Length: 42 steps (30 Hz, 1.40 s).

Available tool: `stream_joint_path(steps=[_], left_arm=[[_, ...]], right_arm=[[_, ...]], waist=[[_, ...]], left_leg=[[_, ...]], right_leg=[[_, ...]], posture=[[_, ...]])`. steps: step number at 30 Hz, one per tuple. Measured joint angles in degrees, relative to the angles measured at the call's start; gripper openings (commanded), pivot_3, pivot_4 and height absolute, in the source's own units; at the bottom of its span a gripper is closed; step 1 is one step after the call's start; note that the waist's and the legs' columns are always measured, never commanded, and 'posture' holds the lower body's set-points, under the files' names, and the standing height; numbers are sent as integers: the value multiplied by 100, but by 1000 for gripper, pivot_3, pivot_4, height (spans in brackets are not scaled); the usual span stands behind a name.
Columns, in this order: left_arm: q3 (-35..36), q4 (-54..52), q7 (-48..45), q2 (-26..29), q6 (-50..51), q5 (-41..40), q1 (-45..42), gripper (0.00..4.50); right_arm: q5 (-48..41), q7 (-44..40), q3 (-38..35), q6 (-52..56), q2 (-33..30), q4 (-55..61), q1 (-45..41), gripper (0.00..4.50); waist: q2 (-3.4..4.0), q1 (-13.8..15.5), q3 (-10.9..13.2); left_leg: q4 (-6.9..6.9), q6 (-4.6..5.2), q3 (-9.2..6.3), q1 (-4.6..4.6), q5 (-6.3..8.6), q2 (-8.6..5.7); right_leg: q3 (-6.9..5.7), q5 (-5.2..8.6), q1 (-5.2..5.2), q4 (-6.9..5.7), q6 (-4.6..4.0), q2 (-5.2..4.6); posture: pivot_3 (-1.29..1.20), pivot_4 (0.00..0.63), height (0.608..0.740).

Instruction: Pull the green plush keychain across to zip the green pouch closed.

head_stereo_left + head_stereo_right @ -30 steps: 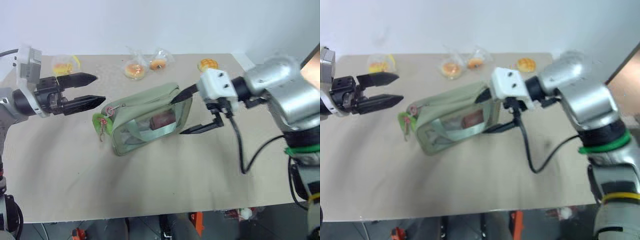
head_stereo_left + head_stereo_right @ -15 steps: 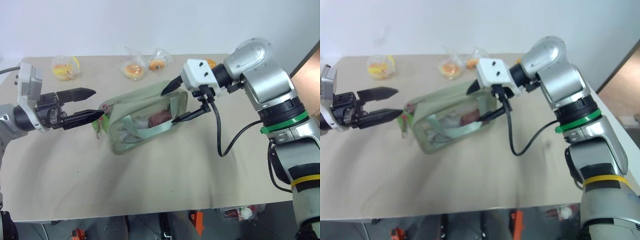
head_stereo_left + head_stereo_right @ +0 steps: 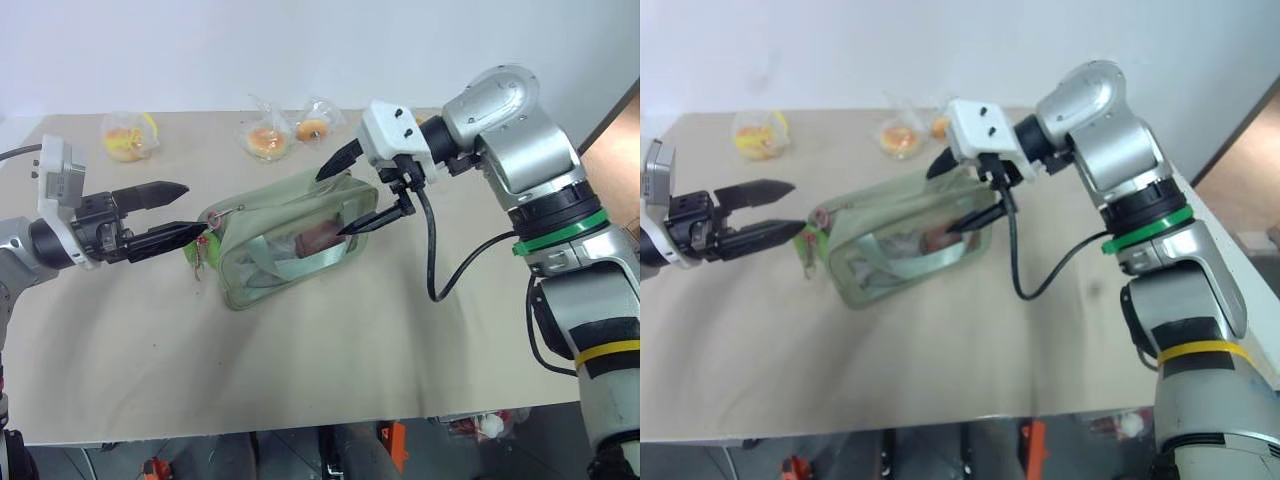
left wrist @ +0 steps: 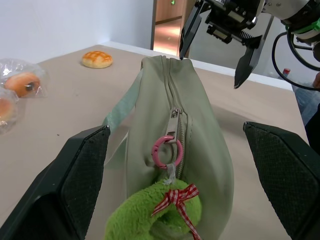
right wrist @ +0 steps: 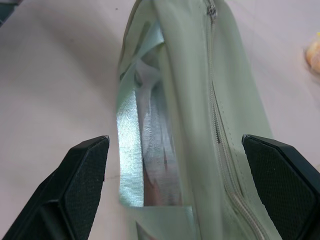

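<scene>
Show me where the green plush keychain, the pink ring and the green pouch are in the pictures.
green plush keychain (image 4: 150, 212), left wrist view, on its fuzzy body.
pink ring (image 4: 159, 152), left wrist view, on the left side of the loop under the zipper pull.
green pouch (image 3: 300, 207), left eye view, on its fabric top.

Even, bright light falls from overhead, leaving soft, faint shadows on the table (image 3: 300, 350) under the green pouch (image 3: 290, 235). Its clear window shows mild glare. Close to each wrist camera the fingers (image 4: 75, 175) blur.
</scene>
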<state>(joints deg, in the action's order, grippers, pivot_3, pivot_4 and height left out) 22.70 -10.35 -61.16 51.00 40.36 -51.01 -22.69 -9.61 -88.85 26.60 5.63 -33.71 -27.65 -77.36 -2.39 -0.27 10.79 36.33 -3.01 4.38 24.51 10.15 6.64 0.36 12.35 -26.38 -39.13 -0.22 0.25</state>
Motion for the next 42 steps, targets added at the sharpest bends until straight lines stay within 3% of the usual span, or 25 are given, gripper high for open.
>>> stream_joint_path(steps=[1,5,14,21,27,36,42], left_arm=[[16,-1,9,0,0,-24,22,4424],[164,-13,87,1,1,-76,217,4500],[269,-259,219,-33,1,-132,639,4500],[269,-262,351,-101,0,-129,968,4500],[298,-362,471,-173,0,-185,1086,4500],[440,-629,734,-371,-2,-332,1298,4500],[441,-662,867,-609,-63,-345,1397,4500]], right_arm=[[67,0,22,-11,88,-93,2,4419],[280,-12,28,-108,190,-329,5,3404],[541,31,-51,-238,383,-690,110,162],[606,198,-268,15,273,-277,514,69],[799,873,-310,1405,235,571,756,69],[794,350,-259,2167,-562,1701,975,69],[1002,287,-137,2192,-501,1607,735,69]], waist=[[0,-14,0],[0,-40,0],[0,-89,0],[-4,-86,-2],[-5,-76,-3],[-4,-64,-3],[-4,-107,-2]], left_leg=[[0,0,0,1,0,0],[0,0,0,4,0,0],[0,0,0,1,0,1],[2,-1,0,-2,0,1],[4,-5,0,-8,-6,0],[9,-5,5,-6,-7,-9],[1,-4,3,-8,-6,-5]], right_leg=[[0,-2,-1,-1,-1,0],[0,0,0,0,1,-3],[1,-1,0,0,0,-1],[1,-3,7,0,2,-4],[3,-17,9,0,0,-5],[7,-5,8,3,-17,-15],[19,-13,-3,3,-5,3]], posture=[[0,150,740],[0,150,740],[0,150,740],[0,150,740],[0,150,740],[0,150,740],[0,150,740]])
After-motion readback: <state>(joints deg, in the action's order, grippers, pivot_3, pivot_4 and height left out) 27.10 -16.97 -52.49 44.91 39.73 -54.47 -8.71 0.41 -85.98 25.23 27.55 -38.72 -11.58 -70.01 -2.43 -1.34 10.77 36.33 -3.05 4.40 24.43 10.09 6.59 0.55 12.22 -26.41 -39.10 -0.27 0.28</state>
